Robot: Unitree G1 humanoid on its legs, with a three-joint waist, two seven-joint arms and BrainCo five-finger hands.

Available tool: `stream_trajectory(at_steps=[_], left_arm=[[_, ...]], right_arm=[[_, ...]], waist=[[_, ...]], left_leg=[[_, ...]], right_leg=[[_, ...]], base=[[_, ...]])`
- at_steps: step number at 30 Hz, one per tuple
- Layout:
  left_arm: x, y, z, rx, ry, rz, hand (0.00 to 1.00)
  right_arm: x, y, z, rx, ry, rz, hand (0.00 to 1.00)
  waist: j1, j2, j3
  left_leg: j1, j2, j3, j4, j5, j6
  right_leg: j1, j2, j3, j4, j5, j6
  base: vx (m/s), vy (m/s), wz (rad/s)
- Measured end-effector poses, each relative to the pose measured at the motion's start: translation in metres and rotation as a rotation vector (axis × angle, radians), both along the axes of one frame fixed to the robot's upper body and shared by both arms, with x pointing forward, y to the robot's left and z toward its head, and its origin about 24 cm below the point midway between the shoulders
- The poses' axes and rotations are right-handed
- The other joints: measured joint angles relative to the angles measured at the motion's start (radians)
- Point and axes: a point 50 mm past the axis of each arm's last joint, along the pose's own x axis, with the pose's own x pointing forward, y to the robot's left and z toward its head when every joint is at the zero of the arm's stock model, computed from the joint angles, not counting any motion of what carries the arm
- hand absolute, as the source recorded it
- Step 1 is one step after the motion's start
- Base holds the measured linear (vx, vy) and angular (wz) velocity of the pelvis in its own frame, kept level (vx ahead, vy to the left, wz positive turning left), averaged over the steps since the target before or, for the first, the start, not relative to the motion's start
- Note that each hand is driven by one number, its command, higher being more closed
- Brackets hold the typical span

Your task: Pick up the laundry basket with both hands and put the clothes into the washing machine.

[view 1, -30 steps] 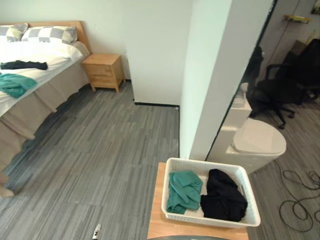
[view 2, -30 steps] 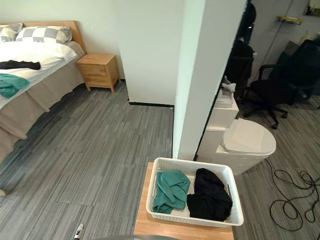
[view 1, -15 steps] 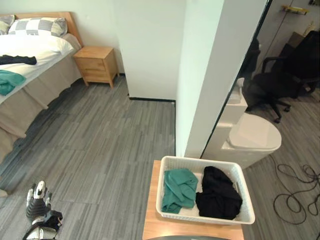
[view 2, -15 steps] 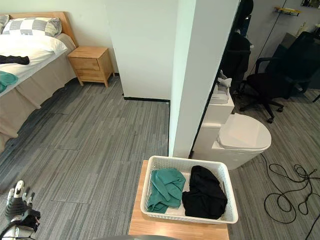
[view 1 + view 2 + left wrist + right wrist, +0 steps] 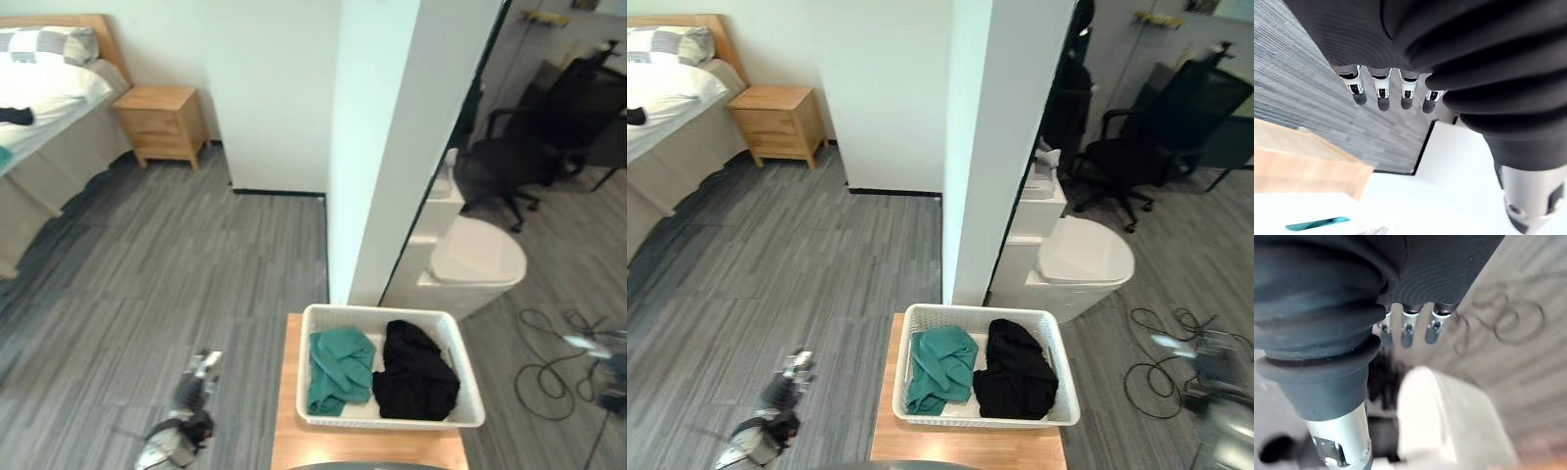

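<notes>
Empty and straight-fingered, the left robot hand [image 5: 191, 392] at 7 o'clock and right robot hand [image 5: 1407, 328] at 4 flank the white lattice plastic laundry basket [image 5: 392, 422] at 6 on the wooden surface [image 5: 288, 443], a teal garment [image 5: 339, 368] and black garment [image 5: 417, 378] inside, seemingly readying a two-sided lift

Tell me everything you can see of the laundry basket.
The laundry basket is white, rectangular and plastic-looking, with perforated walls and a smooth rim. It sits upright on a low wooden table. Inside lie a crumpled teal garment on its left and a black garment on its right. The left hand is off to its left, not touching it.
</notes>
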Motion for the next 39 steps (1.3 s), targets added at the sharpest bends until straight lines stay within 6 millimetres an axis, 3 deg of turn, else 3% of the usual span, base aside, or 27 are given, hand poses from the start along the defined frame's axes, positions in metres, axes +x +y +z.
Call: stream_trajectory(at_steps=[1, 3, 4, 6, 7, 9, 11, 13, 19, 24, 29, 39], left_arm=[[0.004, -0.016, -0.002, 0.007, 0.010, -0.097, 0.00], [0.003, -0.026, -0.005, 0.024, 0.033, -0.165, 0.00], [0.000, -0.031, -0.007, 0.037, 0.055, -0.205, 0.00], [0.002, -0.040, -0.008, 0.050, 0.062, -0.281, 0.00], [0.012, -0.058, -0.005, 0.068, 0.048, -0.417, 0.00], [0.018, -0.070, -0.003, 0.069, 0.028, -0.492, 0.00], [0.026, -0.082, 0.001, 0.082, 0.001, -0.576, 0.00], [0.030, -0.086, 0.002, 0.092, -0.005, -0.607, 0.00], [0.051, -0.092, 0.014, 0.201, -0.073, -0.652, 0.00], [0.054, -0.091, 0.015, 0.295, -0.088, -0.662, 0.00], [0.060, -0.093, 0.021, 0.391, -0.129, -0.676, 0.00], [0.078, -0.102, 0.032, 0.502, -0.194, -0.695, 0.00]], right_arm=[[0.020, 0.024, -0.002, -0.021, 0.025, 0.138, 0.00], [0.040, 0.054, 0.008, -0.055, 0.001, 0.316, 0.00], [0.053, 0.085, 0.015, -0.076, -0.014, 0.489, 0.00], [0.059, 0.108, 0.013, -0.082, 0.010, 0.621, 0.00], [0.057, 0.122, 0.003, -0.068, 0.067, 0.697, 0.00], [0.054, 0.128, -0.007, -0.049, 0.115, 0.736, 0.00], [0.051, 0.141, -0.021, -0.014, 0.172, 0.784, 0.00], [0.052, 0.147, -0.026, -0.005, 0.182, 0.795, 0.00], [0.056, 0.143, -0.024, -0.071, 0.192, 0.768, 0.00], [0.072, 0.133, 0.009, -0.119, 0.024, 0.644, 0.00], [0.069, 0.126, 0.053, -0.179, -0.192, 0.587, 0.00], [0.048, 0.109, 0.074, -0.212, -0.297, 0.453, 0.00]], waist=[[0.016, 0.026, 0.021], [0.021, 0.067, 0.032], [0.030, 0.086, 0.041], [0.032, 0.084, 0.043], [0.029, 0.064, 0.058], [0.027, 0.057, 0.062], [0.018, 0.025, 0.088], [0.010, 0.022, 0.097], [-0.014, 0.073, 0.140], [-0.027, 0.061, 0.151], [-0.036, 0.051, 0.161], [-0.049, 0.039, 0.171]], left_leg=[[-0.011, -0.003, -0.009, 0.001, 0.003, 0.003], [-0.031, -0.004, -0.028, 0.008, 0.005, 0.004], [-0.036, 0.000, -0.034, 0.016, 0.005, 0.004], [-0.037, 0.006, -0.051, 0.017, 0.007, 0.001], [-0.036, 0.006, -0.074, 0.022, 0.008, 0.000], [-0.036, 0.006, -0.084, 0.024, 0.008, 0.000], [-0.036, 0.004, -0.088, 0.019, 0.018, 0.004], [-0.037, 0.001, -0.091, 0.002, 0.031, 0.006], [-0.054, -0.005, -0.118, -0.025, 0.067, 0.012], [-0.056, -0.002, -0.112, -0.025, 0.067, 0.012], [-0.058, 0.000, -0.090, -0.025, 0.067, 0.012], [-0.057, 0.007, -0.064, -0.025, 0.066, 0.011]], right_leg=[[-0.006, -0.003, -0.004, 0.005, -0.001, -0.002], [-0.010, -0.003, -0.015, 0.005, -0.001, -0.002], [-0.011, 0.001, -0.012, 0.003, -0.001, -0.002], [-0.007, 0.009, -0.011, 0.001, 0.000, -0.003], [0.004, 0.010, -0.022, 0.001, 0.000, -0.003], [0.007, 0.008, -0.027, 0.007, 0.000, -0.003], [0.003, 0.006, -0.030, 0.010, 0.000, -0.003], [-0.007, 0.006, -0.033, 0.010, 0.003, -0.007], [-0.018, 0.004, -0.053, 0.002, 0.017, -0.007], [-0.015, 0.012, -0.047, -0.021, 0.033, -0.010], [-0.023, 0.013, -0.017, -0.025, 0.039, -0.010], [-0.048, 0.018, 0.021, -0.010, 0.039, -0.011]], base=[[-0.03, 0.002, 0.34], [0.01, -0.005, 0.23], [0.05, -0.037, -0.01], [0.04, -0.051, -0.02], [-0.01, -0.037, 0.15], [-0.04, -0.009, 0.15], [-0.09, 0.014, 0.07], [-0.08, 0.011, 0.05], [-0.04, 0.006, 0.12], [0.00, -0.008, -0.05], [0.01, -0.001, -0.12], [-0.02, -0.007, -0.08]])
